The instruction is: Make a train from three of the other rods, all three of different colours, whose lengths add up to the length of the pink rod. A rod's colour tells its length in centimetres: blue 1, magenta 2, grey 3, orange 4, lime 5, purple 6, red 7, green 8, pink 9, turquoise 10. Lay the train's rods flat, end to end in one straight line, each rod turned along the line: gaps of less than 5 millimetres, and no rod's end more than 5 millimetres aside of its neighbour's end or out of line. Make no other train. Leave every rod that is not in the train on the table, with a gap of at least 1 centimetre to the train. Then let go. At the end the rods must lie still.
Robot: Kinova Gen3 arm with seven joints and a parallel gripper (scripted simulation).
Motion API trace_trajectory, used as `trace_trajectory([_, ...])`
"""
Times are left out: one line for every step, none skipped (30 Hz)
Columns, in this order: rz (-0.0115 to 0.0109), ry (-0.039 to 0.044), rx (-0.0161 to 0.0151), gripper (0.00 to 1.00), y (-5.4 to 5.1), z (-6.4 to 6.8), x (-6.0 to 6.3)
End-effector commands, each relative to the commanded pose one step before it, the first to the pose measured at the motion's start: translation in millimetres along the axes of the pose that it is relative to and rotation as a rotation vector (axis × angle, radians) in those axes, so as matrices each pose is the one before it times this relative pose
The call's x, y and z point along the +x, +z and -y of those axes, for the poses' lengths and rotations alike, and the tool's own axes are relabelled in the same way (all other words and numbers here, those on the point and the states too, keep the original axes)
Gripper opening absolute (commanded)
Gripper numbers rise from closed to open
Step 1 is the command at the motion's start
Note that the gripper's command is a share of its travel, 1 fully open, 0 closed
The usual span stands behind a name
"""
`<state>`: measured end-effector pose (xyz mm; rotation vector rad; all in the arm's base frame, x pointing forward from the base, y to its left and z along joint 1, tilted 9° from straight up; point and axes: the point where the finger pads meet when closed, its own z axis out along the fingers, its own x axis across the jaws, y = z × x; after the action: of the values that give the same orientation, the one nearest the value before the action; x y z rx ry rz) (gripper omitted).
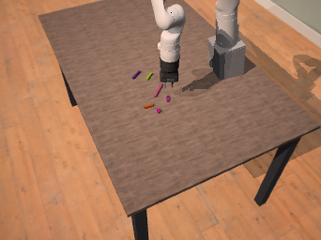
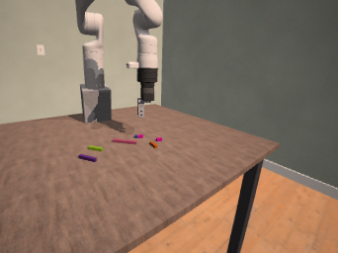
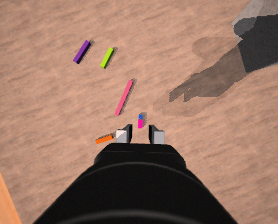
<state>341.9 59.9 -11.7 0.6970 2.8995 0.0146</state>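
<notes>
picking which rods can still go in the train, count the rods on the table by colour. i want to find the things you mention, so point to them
Purple rod (image 1: 136, 74) (image 2: 87, 158) (image 3: 82, 52): 1
Lime rod (image 1: 149, 76) (image 2: 95, 148) (image 3: 107, 58): 1
Pink rod (image 1: 159, 90) (image 2: 124, 141) (image 3: 124, 97): 1
Orange rod (image 1: 148, 106) (image 2: 153, 144) (image 3: 104, 139): 1
Blue rod (image 3: 141, 116): 1
Magenta rods (image 1: 159, 111) (image 2: 158, 139) (image 3: 140, 123): 2
Total: 7
</notes>
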Motion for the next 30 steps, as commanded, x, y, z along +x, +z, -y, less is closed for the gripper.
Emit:
trace_trajectory([0.00202, 0.00043, -0.00066, 1.00, -0.61, -0.14, -0.76])
trace_trajectory([0.00000, 0.00000, 0.00000, 1.00, 0.00, 0.00, 0.00])
trace_trajectory([0.00000, 0.00000, 0.00000, 1.00, 0.00, 0.00, 0.00])
trace_trajectory([0.00000, 0.00000, 0.00000, 1.00, 0.00, 0.00, 0.00])
trace_trajectory([0.00000, 0.00000, 0.00000, 1.00, 0.00, 0.00, 0.00])
trace_trajectory([0.00000, 0.00000, 0.00000, 1.00, 0.00, 0.00, 0.00])
trace_trajectory([0.00000, 0.00000, 0.00000, 1.00, 0.00, 0.00, 0.00])
trace_trajectory([0.00000, 0.00000, 0.00000, 1.00, 0.00, 0.00, 0.00])
trace_trajectory([0.00000, 0.00000, 0.00000, 1.00, 0.00, 0.00, 0.00])
trace_trajectory([0.00000, 0.00000, 0.00000, 1.00, 0.00, 0.00, 0.00])
trace_trajectory([0.00000, 0.00000, 0.00000, 1.00, 0.00, 0.00, 0.00])
trace_trajectory([0.00000, 0.00000, 0.00000, 1.00, 0.00, 0.00, 0.00])
trace_trajectory([0.00000, 0.00000, 0.00000, 1.00, 0.00, 0.00, 0.00])
trace_trajectory([0.00000, 0.00000, 0.00000, 1.00, 0.00, 0.00, 0.00])
trace_trajectory([0.00000, 0.00000, 0.00000, 1.00, 0.00, 0.00, 0.00])
trace_trajectory([0.00000, 0.00000, 0.00000, 1.00, 0.00, 0.00, 0.00])
trace_trajectory([0.00000, 0.00000, 0.00000, 1.00, 0.00, 0.00, 0.00])
trace_trajectory([0.00000, 0.00006, 0.00001, 1.00, 0.01, 0.01, -0.02])
trace_trajectory([-0.00001, 0.00041, 0.00004, 1.00, 0.04, 0.09, -0.14])
trace_trajectory([-0.00003, 0.00106, 0.00011, 1.00, 0.09, 0.23, -0.37])
trace_trajectory([-0.00005, 0.00197, 0.00021, 1.00, 0.17, 0.44, -0.69])
trace_trajectory([-0.00008, 0.00309, 0.00032, 1.00, 0.27, 0.68, -1.08])
trace_trajectory([-0.00012, 0.00438, 0.00045, 1.00, 0.38, 0.97, -1.53])
trace_trajectory([-0.00016, 0.00580, 0.00058, 1.00, 0.49, 1.29, -2.03])
trace_trajectory([-0.00021, 0.00731, 0.00071, 1.00, 0.62, 1.64, -2.56])
trace_trajectory([0.00000, 0.00000, 0.00000, 1.00, 0.00, 0.00, 0.00])
trace_trajectory([0.00000, 0.00000, 0.00000, 1.00, 0.00, 0.00, 0.00])
trace_trajectory([-0.00025, 0.00890, 0.00083, 1.00, 0.74, 2.00, -3.10])
trace_trajectory([-0.00030, 0.01051, 0.00094, 1.00, 0.86, 2.37, -3.66])
trace_trajectory([-0.00035, 0.01213, 0.00102, 1.00, 0.97, 2.75, -4.22])
